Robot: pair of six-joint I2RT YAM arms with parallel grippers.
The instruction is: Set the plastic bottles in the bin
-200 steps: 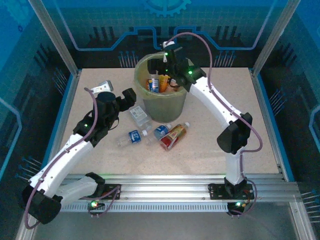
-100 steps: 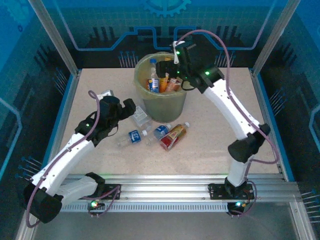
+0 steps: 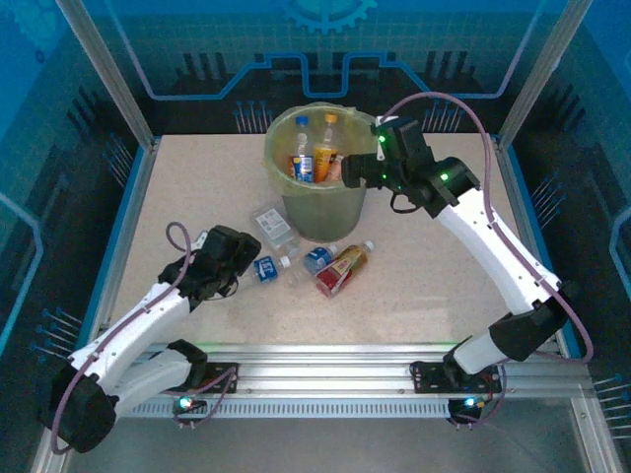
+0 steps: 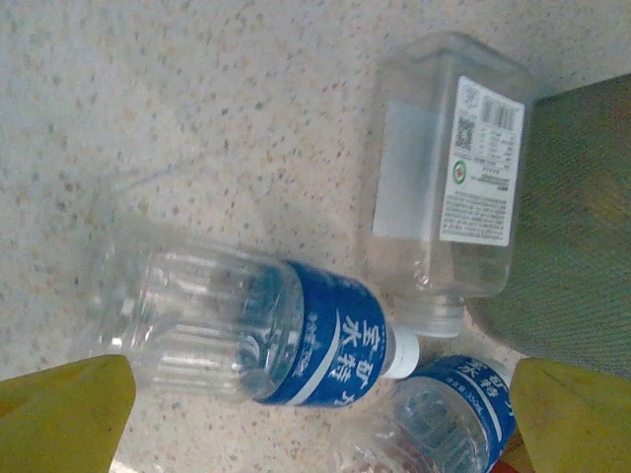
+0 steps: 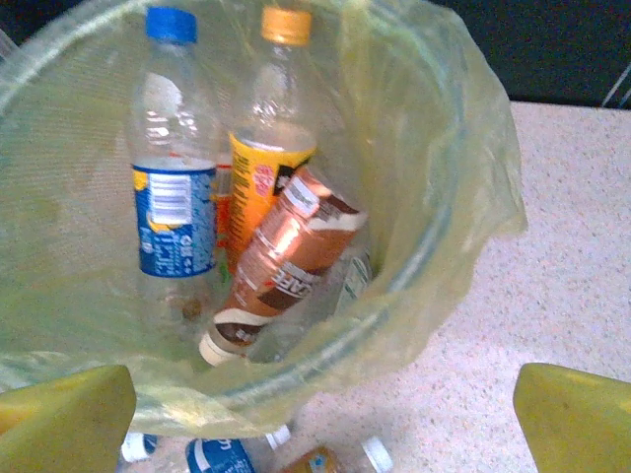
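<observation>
The bin (image 3: pixel 320 212) stands at the table's back centre, bag-lined (image 5: pixel 463 197). Inside it are a blue-labelled bottle (image 5: pixel 173 187), an orange one (image 5: pixel 266 148) and a brown one (image 5: pixel 286 266). In front of it on the table lie a square clear bottle (image 3: pixel 273 225), two blue-labelled bottles (image 3: pixel 264 268) (image 3: pixel 317 258) and a red-orange one (image 3: pixel 343 268). My left gripper (image 3: pixel 242 260) is open and low over the nearer blue-labelled bottle (image 4: pixel 246 330), with one yellow finger (image 4: pixel 64 414) on either side. My right gripper (image 3: pixel 348 173) hangs open and empty at the bin's right rim.
The square bottle (image 4: pixel 449 187) rests against the bin's wall (image 4: pixel 582 256), and the second blue-labelled bottle (image 4: pixel 444 414) touches the first one's cap. Metal frame posts and blue walls close in the table. Bare tabletop lies to the right of the bin.
My right gripper has drawn back from above the bin to its right rim. My left gripper has moved toward the near edge, from beside the square bottle down to the blue-labelled bottle.
</observation>
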